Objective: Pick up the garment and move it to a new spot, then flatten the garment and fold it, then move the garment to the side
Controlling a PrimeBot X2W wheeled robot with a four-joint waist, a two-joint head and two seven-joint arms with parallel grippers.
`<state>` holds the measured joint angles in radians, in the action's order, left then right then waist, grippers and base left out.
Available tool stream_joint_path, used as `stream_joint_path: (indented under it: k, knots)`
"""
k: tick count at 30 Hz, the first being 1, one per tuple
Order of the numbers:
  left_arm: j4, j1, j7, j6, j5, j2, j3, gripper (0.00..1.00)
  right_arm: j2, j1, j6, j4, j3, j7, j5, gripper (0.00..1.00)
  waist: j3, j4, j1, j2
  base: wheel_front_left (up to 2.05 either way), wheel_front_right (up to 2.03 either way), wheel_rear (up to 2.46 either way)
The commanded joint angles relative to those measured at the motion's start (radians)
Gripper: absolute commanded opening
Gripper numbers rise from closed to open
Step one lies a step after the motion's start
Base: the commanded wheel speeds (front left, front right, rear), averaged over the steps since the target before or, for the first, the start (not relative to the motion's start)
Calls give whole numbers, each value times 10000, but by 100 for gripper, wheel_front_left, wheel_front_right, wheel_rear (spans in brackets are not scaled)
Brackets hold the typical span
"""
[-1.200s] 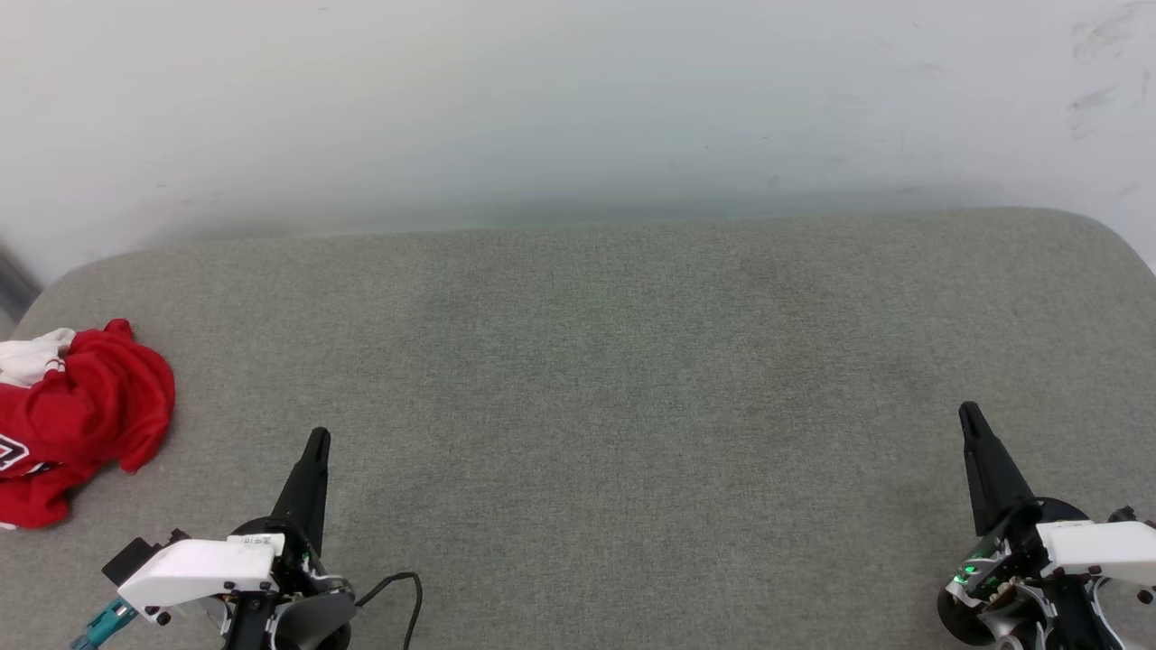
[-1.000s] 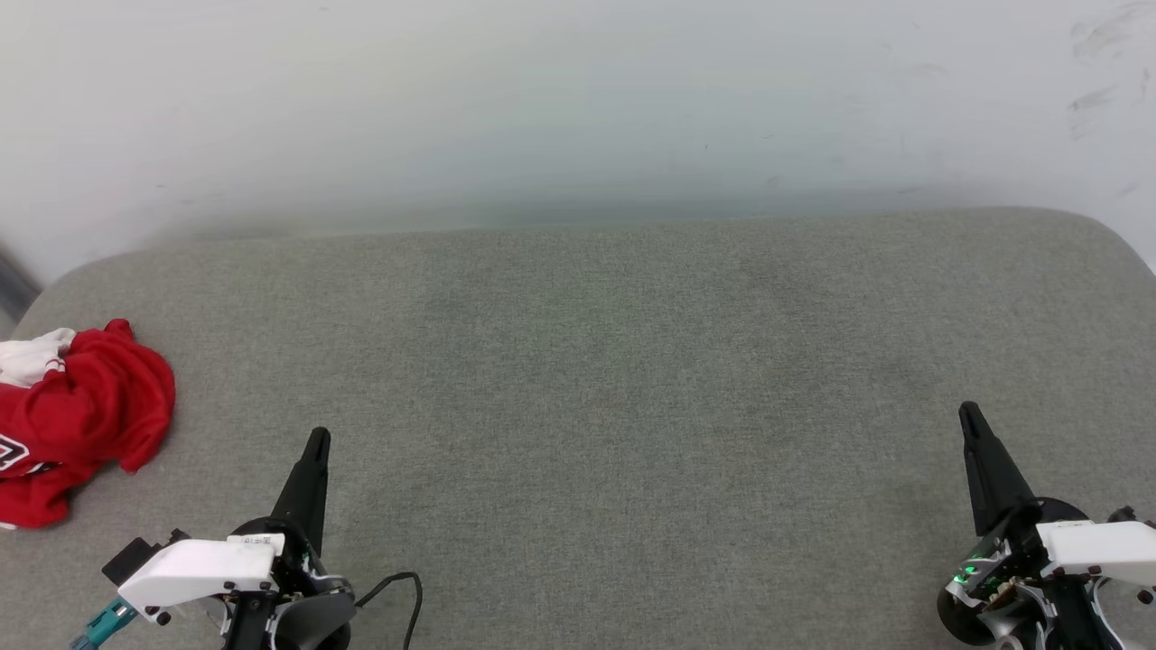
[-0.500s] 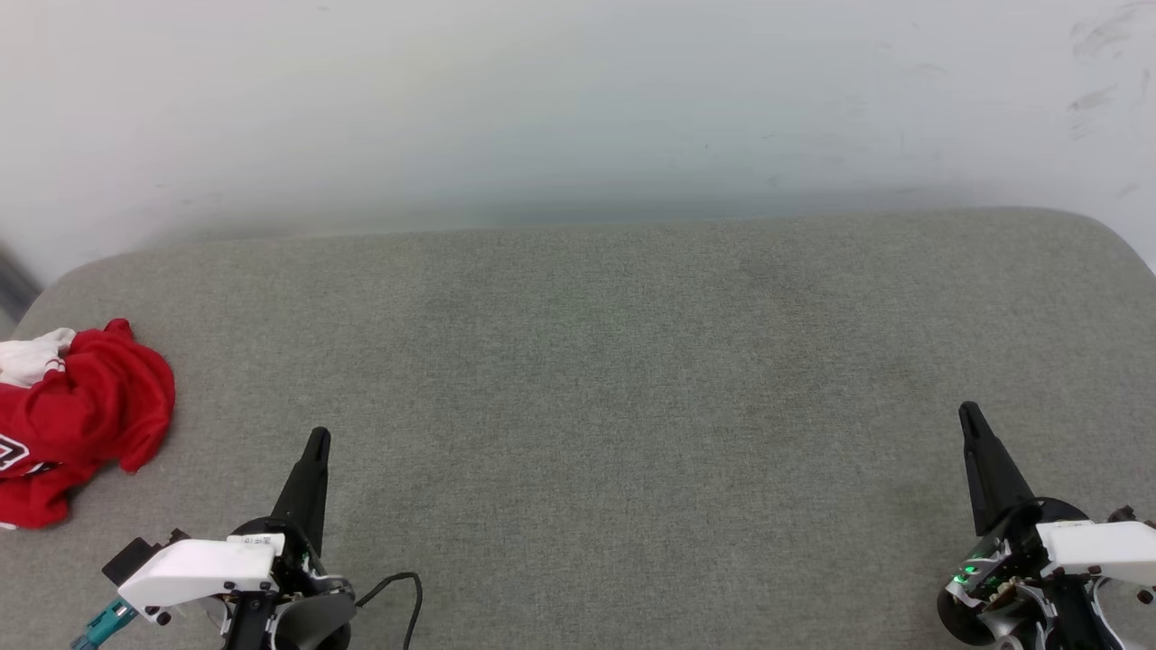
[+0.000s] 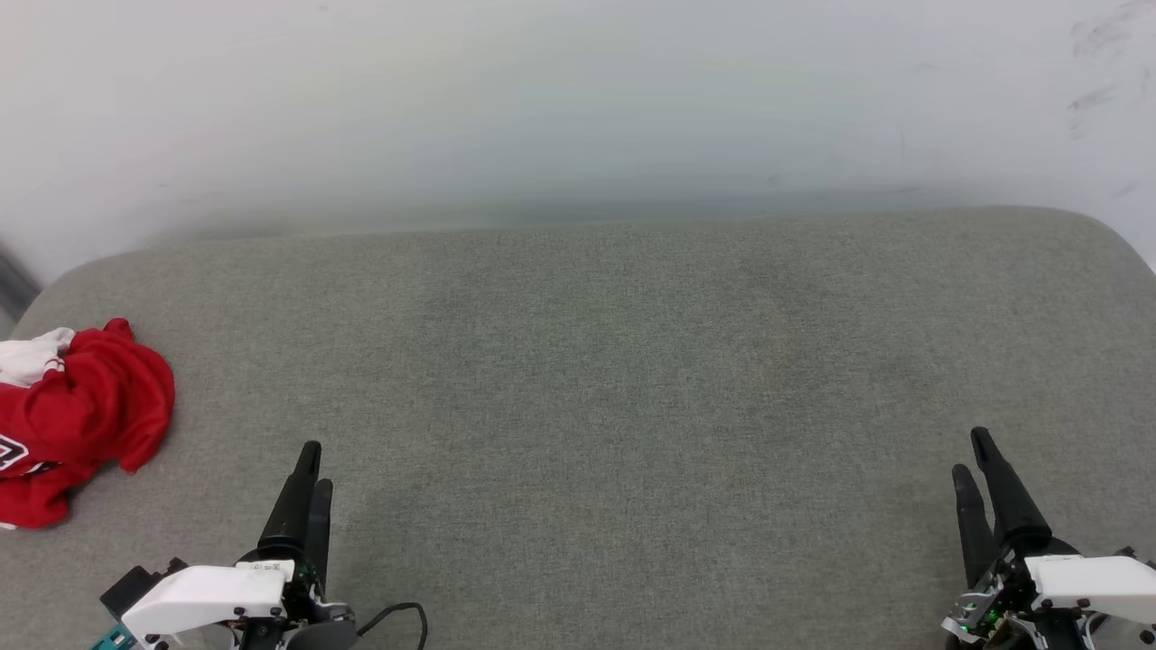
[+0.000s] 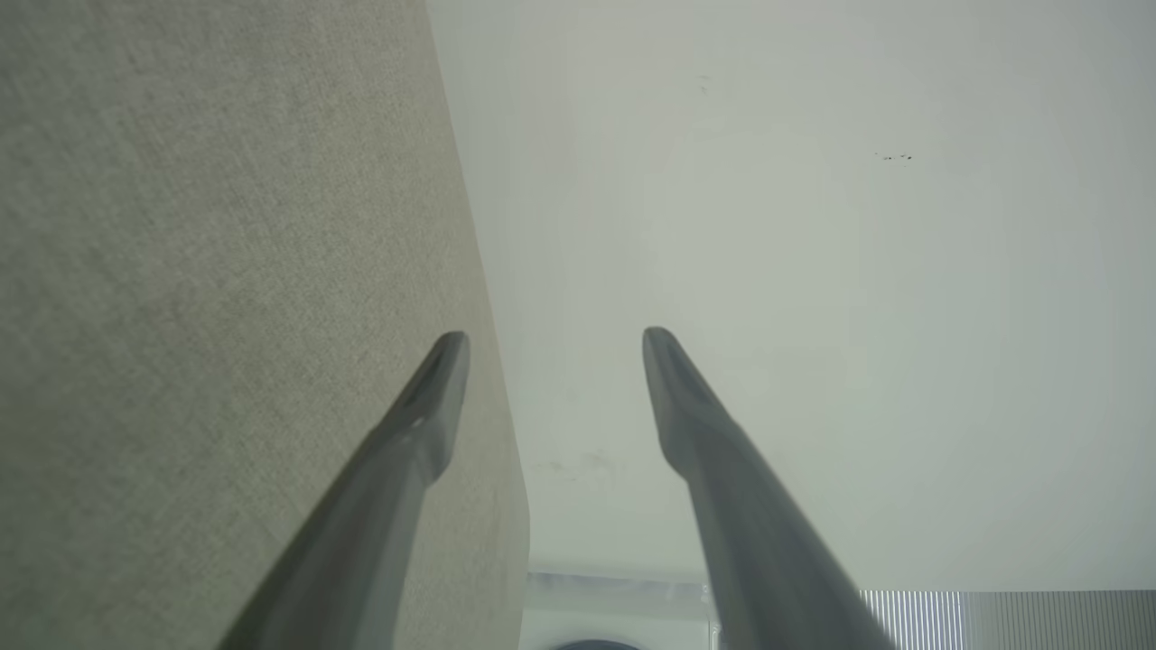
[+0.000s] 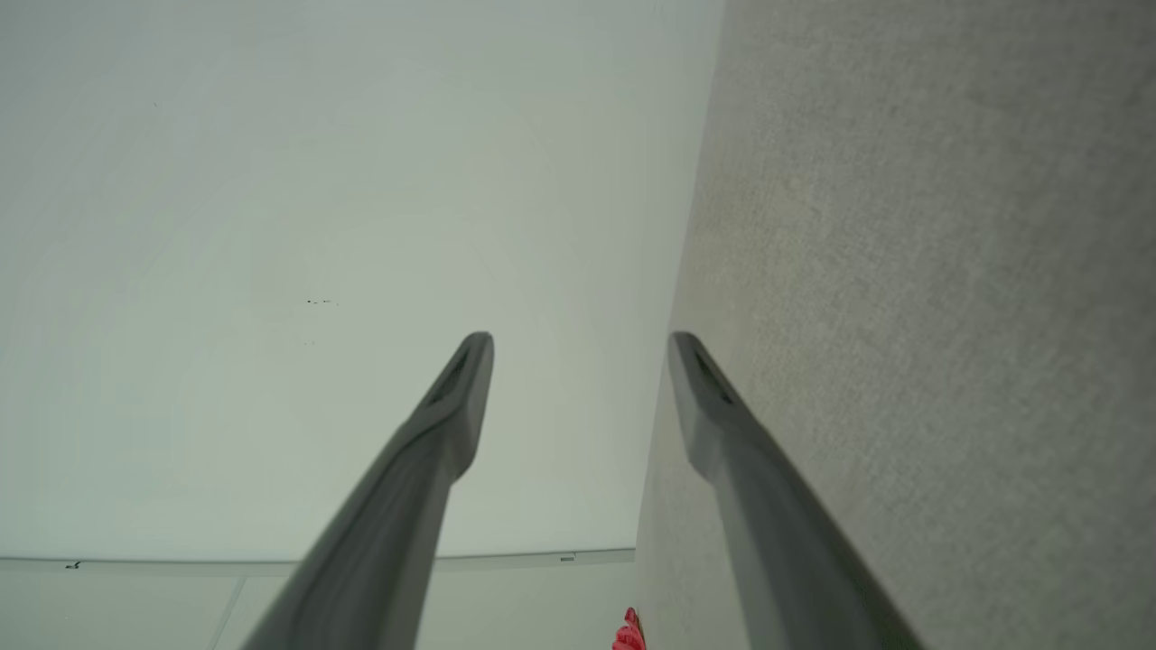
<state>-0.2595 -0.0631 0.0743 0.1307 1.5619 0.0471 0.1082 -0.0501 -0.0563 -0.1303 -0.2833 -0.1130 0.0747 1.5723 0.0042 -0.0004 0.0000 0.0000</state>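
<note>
We see the left gripper (image 4: 316,466) at 7 o'clock in the head view, its two long dark fingers pointing toward 12, holding nothing and touching nothing. In the left wrist view its fingers are clearly apart, a wide gap between the tips, with the grey woven fabric cushion (image 5: 181,271) running along the 9 o'clock side and the plain white wall (image 5: 813,271) behind the gap. We see the right gripper (image 4: 968,451) at 5 o'clock in the head view, also parted and empty; in the right wrist view the cushion is on the 3 o'clock side. A thin black cable (image 4: 397,618) loops just beside the left gripper's base. The crumpled red sleeveless jersey with white lining (image 4: 86,411) lies bunched on the cushion at 9 o'clock in the head view, partly cut by the frame edge, well apart from both grippers. White fabric shows at its top, and a bit of black, white-outlined lettering at its 9 o'clock edge. A small red scrap of it peeks in at 6 o'clock in the right wrist view.
</note>
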Motion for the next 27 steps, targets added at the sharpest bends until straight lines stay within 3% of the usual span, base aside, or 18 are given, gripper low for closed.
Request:
stream_joint_path:
  k: [1,8,27]
  knots:
    - [269,-88,-117,-29,-313,19,66,100,-14,-105,-2,243,-38,-113,-281,100,4,1,0,0,0,0,0]
    - [779,-58,-441,-307,-1518,21,47,100,-14,-57,-3,640,-177,-437,-1562,100,14,7,0,0,0,0,0]
    - [1881,268,-1204,-1444,-5838,26,-603,100,-13,314,-3,2182,362,-1209,-6467,100,26,29,0,0,0,0,0]
